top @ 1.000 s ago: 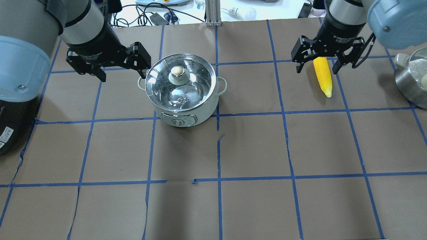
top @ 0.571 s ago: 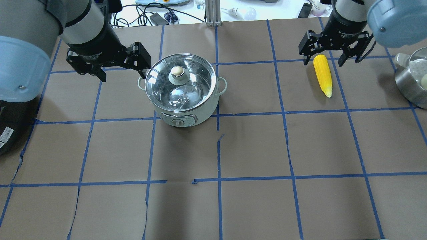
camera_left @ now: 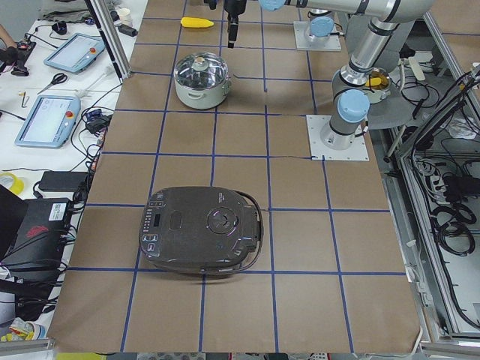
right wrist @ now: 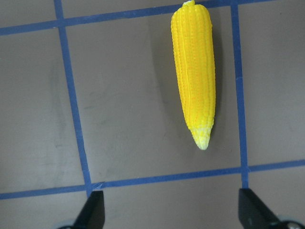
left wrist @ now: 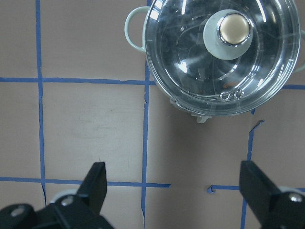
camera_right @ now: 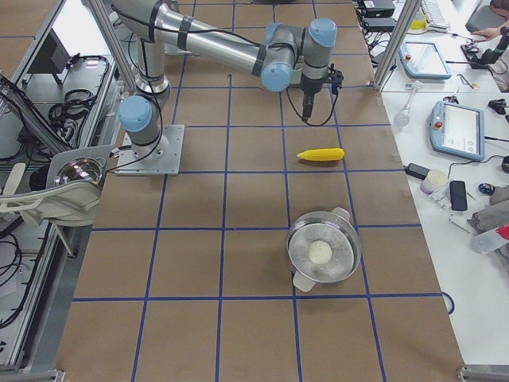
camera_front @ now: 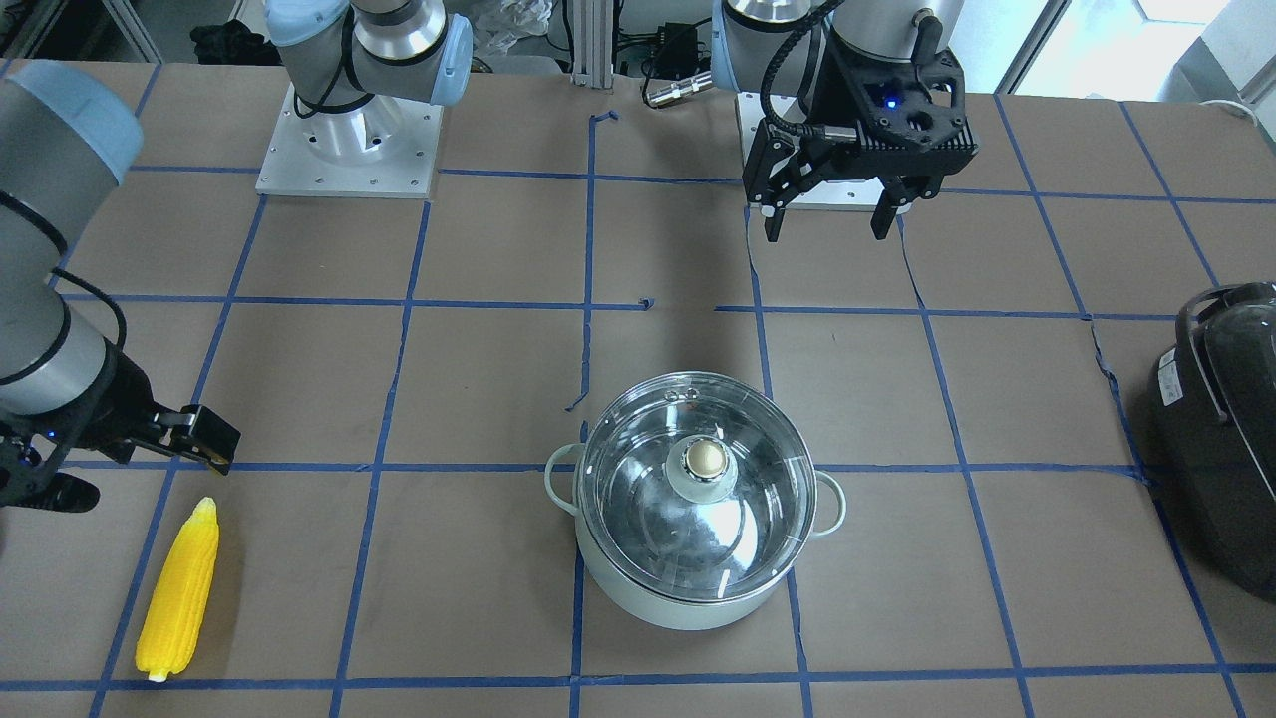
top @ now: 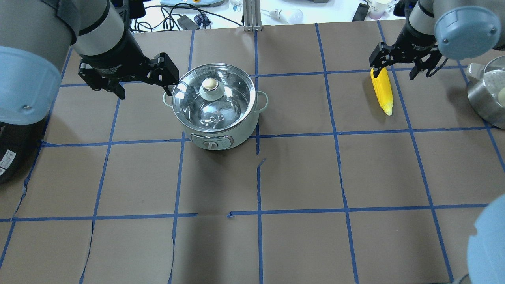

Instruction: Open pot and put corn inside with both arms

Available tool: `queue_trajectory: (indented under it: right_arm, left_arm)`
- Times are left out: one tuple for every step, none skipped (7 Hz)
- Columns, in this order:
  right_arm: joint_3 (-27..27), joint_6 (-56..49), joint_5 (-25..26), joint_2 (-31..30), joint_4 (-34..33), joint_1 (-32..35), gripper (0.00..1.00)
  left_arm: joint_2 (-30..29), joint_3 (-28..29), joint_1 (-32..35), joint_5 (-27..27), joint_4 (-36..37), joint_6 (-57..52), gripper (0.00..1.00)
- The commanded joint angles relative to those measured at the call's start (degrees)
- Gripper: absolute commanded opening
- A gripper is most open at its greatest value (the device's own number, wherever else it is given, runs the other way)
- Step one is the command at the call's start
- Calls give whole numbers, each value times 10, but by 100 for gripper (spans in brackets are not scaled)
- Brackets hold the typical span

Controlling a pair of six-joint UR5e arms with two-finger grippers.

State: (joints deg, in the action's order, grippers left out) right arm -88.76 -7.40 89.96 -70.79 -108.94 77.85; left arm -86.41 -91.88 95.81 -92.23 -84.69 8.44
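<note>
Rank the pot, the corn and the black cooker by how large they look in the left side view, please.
1. black cooker, though it sits nearest the camera
2. pot
3. corn

Table [top: 300, 173] covered w/ brown paper, blue tape grid [top: 118, 216] across it; tape broken nr centre. Alu post [top: 248, 15] at top centre of overhead view, black cables [top: 173, 17] to its left. Left-side view: white bench [camera_left: 52, 159] along left edge w/ 2 tablet-type pendants [camera_left: 46, 120]; metal frame w/ cable bundles [camera_left: 450, 217] at right edge.
</note>
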Motion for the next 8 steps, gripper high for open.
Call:
queue_trajectory:
  right_arm:
    - [-4, -50, 0, 51, -65, -18, 100]
    - [-11, -75, 1, 69, -111, -23, 100]
    - [-13, -95, 3, 93, -144, -24, 100]
    - [-13, -95, 4, 114, -171, -24, 100]
    - [-12, -94, 4, 136, -190, -24, 100]
    - [-12, -93, 4, 158, -207, -24, 100]
    - [-11, -93, 4, 165, -210, -24, 100]
    - [-8, -93, 4, 171, -212, -24, 99]
  left_arm:
    - [-3, -6, -2, 1, 8, 1, 100]
    - [-20, 5, -5, 2, 8, 1, 100]
    - [-73, 43, -6, 6, 14, 4, 100]
    - [-135, 115, -6, 11, 11, 4, 100]
    - [-197, 140, 0, 17, 39, 9, 100]
    - [-245, 141, 23, 20, 96, 23, 100]
    - [-276, 143, 38, 21, 120, 53, 100]
    - [-298, 143, 40, 21, 128, 53, 100]
